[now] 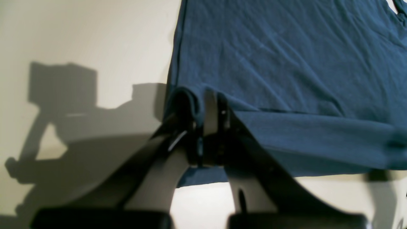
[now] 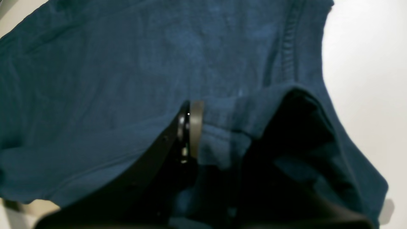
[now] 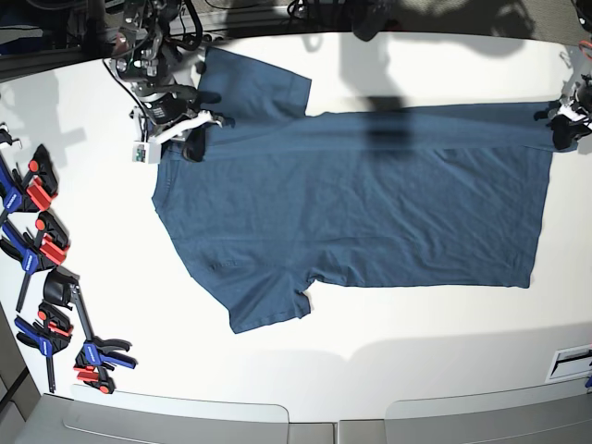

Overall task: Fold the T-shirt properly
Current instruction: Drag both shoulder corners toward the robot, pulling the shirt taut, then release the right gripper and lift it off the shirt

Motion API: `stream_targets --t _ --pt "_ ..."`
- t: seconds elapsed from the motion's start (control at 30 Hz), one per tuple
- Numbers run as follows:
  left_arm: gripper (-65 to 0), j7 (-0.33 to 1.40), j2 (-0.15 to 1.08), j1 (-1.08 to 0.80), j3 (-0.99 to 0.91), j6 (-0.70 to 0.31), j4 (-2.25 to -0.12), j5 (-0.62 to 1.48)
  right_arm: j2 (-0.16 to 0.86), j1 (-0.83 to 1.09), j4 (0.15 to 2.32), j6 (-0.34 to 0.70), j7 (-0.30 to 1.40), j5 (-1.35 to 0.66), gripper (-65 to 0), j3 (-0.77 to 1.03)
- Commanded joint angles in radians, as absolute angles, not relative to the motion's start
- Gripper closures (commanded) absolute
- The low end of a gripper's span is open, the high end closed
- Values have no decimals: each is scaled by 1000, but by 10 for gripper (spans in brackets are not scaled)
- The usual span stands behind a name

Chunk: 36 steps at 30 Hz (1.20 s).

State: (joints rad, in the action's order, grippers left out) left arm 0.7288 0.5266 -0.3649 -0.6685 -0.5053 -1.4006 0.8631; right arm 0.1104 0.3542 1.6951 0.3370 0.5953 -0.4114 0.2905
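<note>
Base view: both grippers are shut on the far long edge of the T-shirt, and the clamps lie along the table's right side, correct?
Not quite. The clamps lie along the table's left side in the base view. The rest holds: the left gripper and right gripper are each shut on the far edge of the T-shirt.

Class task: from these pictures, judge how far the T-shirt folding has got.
Done: both grips taken. In hand: the left gripper pinches the hem corner and the right gripper the shoulder of the T-shirt, its far long edge already turned over. Left: sleeves and all further folds.
</note>
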Motion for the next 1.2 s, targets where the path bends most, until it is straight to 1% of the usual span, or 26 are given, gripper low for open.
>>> stream_targets --t 0.0,0.17,0.2,0.27,0.3,0.33,0.43,0.53,0.67,0.77,1.0,1.07,1.17 --pt "0 702 550 -363 -679 -508 -1415 879 116 347 1708 340 573 -418 0 294" --pt "0 702 550 -363 -679 -509 -1415 879 116 347 1708 340 577 -419 0 294" --pt "-23 702 552 -363 -679 -509 -1415 879 116 347 1708 341 577 -419 -58 294" --pt "-145 701 565 -363 -679 -509 -1415 879 117 347 1708 341 577 -423 -211 294" --pt "-182 701 577 -363 -680 -509 -1415 879 117 347 1710 340 577 -422 -265 294" --pt "-199 702 592 -363 -682 -508 -1415 879 117 347 1712 340 577 -422 -295 294" --pt "-201 702 647 -363 -682 -508 -1415 879 117 347 1729 340 600 -422 -300 295" --pt "-201 702 696 -363 -682 -508 -1415 879 116 347 1772 340 676 -422 -299 312" --pt "-201 702 740 -363 -698 -508 -1415 879 116 350 1857 340 790 -422 -299 371" --pt "-201 702 764 -363 -732 -508 -1415 879 117 369 1917 340 830 -436 -299 434" --pt "-201 702 785 -363 -825 -508 -1415 880 116 514 1975 341 923 -616 -299 561" --pt "-201 702 785 -363 -833 -508 -1415 880 113 571 1975 341 951 -641 -299 572" --pt "-201 702 784 -363 -832 -508 -1415 880 108 661 1974 341 947 -649 -299 569"
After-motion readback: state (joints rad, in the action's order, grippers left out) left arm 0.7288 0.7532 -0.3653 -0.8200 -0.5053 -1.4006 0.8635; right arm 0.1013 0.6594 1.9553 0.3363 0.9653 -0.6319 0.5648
